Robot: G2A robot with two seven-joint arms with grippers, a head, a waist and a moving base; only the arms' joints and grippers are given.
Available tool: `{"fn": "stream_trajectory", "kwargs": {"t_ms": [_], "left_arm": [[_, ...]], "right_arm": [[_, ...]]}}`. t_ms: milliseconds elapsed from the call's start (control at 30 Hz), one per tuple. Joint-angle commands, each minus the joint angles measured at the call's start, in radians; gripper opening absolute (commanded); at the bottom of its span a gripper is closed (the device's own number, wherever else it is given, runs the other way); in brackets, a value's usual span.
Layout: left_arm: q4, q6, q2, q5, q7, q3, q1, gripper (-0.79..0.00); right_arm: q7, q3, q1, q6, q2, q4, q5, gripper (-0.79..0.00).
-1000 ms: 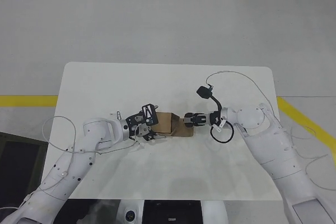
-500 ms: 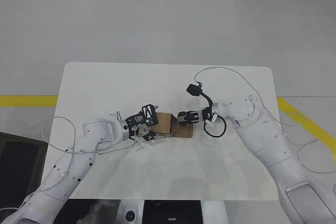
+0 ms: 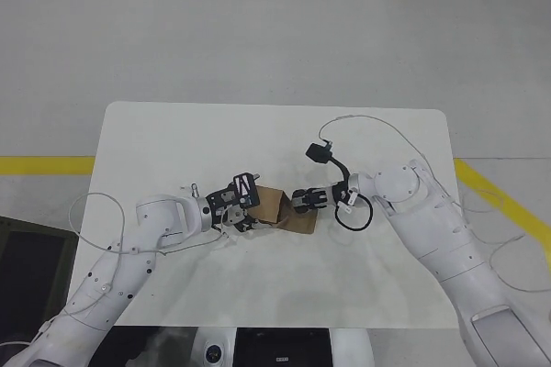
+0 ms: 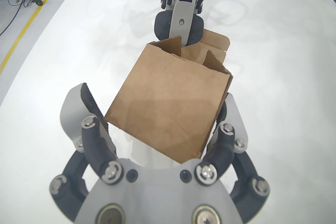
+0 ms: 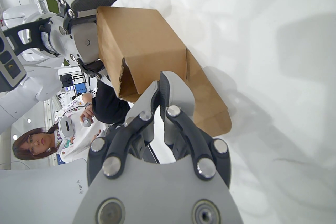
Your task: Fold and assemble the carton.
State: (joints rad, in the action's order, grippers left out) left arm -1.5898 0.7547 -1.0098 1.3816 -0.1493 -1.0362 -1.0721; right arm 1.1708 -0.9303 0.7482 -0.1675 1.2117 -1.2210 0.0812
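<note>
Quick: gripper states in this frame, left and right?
Left gripper: open, with one end of the carton between its fingers.
Right gripper: closed, with nothing visibly between its fingers; its tips are at the flaps of the carton's open end.

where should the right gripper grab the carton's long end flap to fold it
Likely the rounded free edge of the long flap, approached from the carton opening, opposite the open left gripper around the other end. The flap juts out thin and flat, so fingers can pinch its two faces; the right gripper, now shut, must open first.
</note>
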Motion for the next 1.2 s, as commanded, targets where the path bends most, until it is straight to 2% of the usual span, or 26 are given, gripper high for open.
{"fn": "stream_trajectory", "kwargs": {"t_ms": [0, 367, 733, 1167], "left_arm": [[0.0, 0.001, 0.0, 0.002, 0.0, 0.0, -0.001, 0.0], [-0.003, 0.003, -0.002, 0.012, 0.004, -0.003, -0.005, 0.0], [-0.003, 0.004, -0.003, 0.016, 0.002, -0.007, -0.008, 0.0], [-0.005, 0.005, -0.006, 0.018, 0.006, -0.01, -0.01, 0.0]], "right_arm": [[0.0, -0.006, 0.012, 0.008, -0.004, -0.016, 0.003, -0.785], [-0.055, -0.07, 0.09, 0.059, -0.032, -0.13, 0.054, -0.785], [-0.077, -0.129, 0.222, 0.125, -0.061, -0.283, 0.058, -0.785], [-0.146, -0.05, 0.179, 0.115, -0.039, -0.215, 0.042, -0.785]]}}
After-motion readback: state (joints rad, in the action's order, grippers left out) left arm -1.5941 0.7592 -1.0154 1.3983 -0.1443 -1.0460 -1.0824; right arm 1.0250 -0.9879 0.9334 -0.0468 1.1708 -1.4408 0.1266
